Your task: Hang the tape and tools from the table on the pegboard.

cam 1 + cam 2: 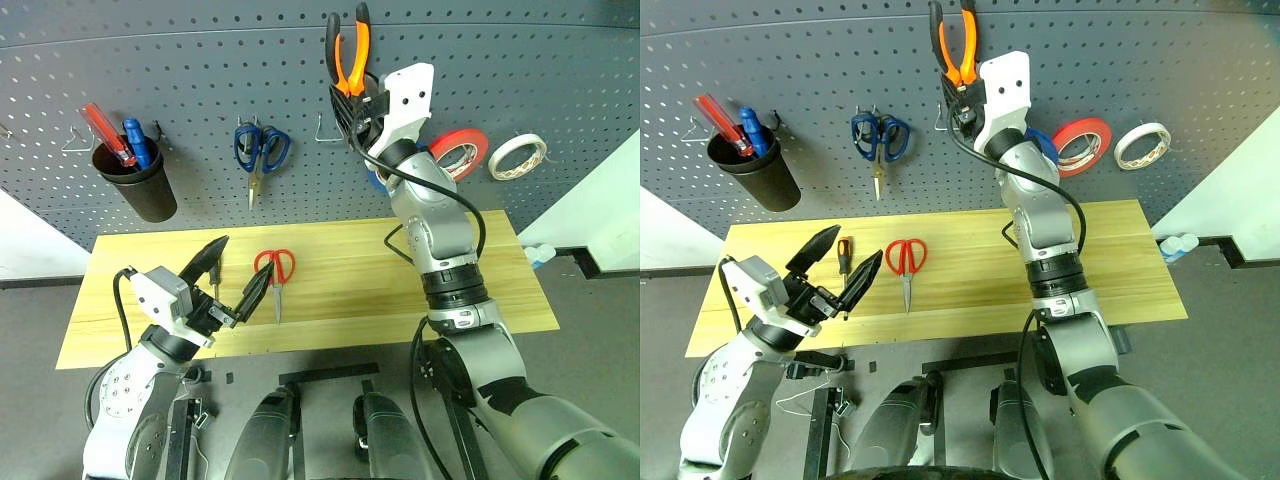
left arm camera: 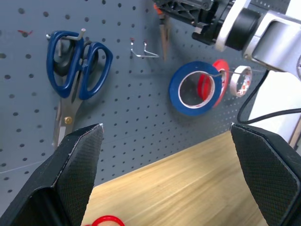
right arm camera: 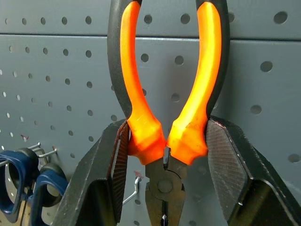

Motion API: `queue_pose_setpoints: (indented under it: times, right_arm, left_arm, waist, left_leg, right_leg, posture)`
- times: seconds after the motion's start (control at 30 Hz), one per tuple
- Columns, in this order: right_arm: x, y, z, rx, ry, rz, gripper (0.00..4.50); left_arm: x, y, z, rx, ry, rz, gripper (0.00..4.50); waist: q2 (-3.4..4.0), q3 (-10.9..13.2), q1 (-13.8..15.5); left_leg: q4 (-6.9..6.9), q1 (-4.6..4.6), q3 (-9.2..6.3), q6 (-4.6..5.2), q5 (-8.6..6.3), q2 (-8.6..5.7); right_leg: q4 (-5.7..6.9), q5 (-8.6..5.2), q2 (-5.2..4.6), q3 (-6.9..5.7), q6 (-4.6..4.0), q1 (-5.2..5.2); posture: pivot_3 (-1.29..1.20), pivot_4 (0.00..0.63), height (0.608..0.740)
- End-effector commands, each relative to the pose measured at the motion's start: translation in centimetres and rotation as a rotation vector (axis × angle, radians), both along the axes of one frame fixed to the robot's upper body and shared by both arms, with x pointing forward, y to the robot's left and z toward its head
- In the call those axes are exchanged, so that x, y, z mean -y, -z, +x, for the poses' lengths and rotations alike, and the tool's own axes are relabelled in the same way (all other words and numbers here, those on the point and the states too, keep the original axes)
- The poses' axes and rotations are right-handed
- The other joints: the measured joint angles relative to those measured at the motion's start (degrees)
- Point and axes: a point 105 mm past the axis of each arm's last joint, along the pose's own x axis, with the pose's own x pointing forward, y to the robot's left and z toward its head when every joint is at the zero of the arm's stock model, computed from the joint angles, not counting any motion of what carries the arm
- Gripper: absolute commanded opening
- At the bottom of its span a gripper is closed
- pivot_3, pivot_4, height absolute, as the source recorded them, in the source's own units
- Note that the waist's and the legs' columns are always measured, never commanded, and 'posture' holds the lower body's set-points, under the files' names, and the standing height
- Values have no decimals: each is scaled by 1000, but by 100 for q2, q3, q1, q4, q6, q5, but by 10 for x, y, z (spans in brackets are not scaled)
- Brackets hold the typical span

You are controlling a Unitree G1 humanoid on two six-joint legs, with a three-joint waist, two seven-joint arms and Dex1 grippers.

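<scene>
Left gripper [image 1: 232,271] waits, fingers apart, above the table [image 1: 330,300]. Right gripper [image 3: 164,150], clamped on the pliers [image 3: 165,94], should slip one handle over the hook [image 2: 143,51], then release.

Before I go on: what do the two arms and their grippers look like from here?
Both arms are silver-grey metal with black joint rings and loose black cables along them. The left gripper and right gripper each have two black fingers, wedge-shaped with cross-hatched textured pads. Each wrist carries a boxy housing, grey on the left, white on the right.

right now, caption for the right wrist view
Right claw shut on orange-handled pliers, handles up, before the pegboard.
</scene>
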Motion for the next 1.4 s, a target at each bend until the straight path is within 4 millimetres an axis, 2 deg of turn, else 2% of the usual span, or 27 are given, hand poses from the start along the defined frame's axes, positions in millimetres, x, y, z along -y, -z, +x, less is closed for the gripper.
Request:
queue_pose_setpoints:
  times: [0.03, 0.33, 0.6, 0.93, 1.4]
  right_arm:
    - [-2, -36, -13, 120, -19, 25, 2075]
    - [-11, -60, -24, 189, -28, 71, 2075]
    - [-23, -64, -26, 192, -38, 102, 2075]
    - [-29, -59, -22, 178, -34, 134, 2075]
    - [-27, -43, -13, 158, 14, 165, 2075]
  left_arm:
    - [-1, -9, -2, 57, -8, -6, 4500]
    - [-2, -7, -2, 71, -18, -17, 4500]
    - [-1, -7, -3, 75, -17, -21, 4500]
    - [-3, -14, -9, 80, -27, -13, 4500]
    - [-5, -20, -16, 75, -29, -12, 4500]
  waist:
    - [0, 0, 0]
    - [0, -1, -4]
    - [0, -2, -2]
    - [1, -1, -3]
    - [5, 3, 2]
  left_leg:
    - [0, 0, 0, -1, 1, 1]
    - [-1, 0, 0, -3, 2, 3]
    - [-1, -1, 0, -4, 2, 4]
    - [-3, 0, 0, -3, 2, 6]
    - [-9, -1, 0, -1, 1, 9]
  right_leg:
    - [1, 1, 1, 0, -1, 0]
    - [4, 2, 3, 1, -3, -5]
    - [5, 2, 3, 1, -4, -7]
    - [6, 2, 3, 2, -4, -9]
    - [5, 2, -1, 6, -6, -11]
  posture:
    - [38, 174, 740]
    - [37, 179, 740]
    - [42, 186, 740]
    - [68, 220, 740]
    - [94, 256, 740]
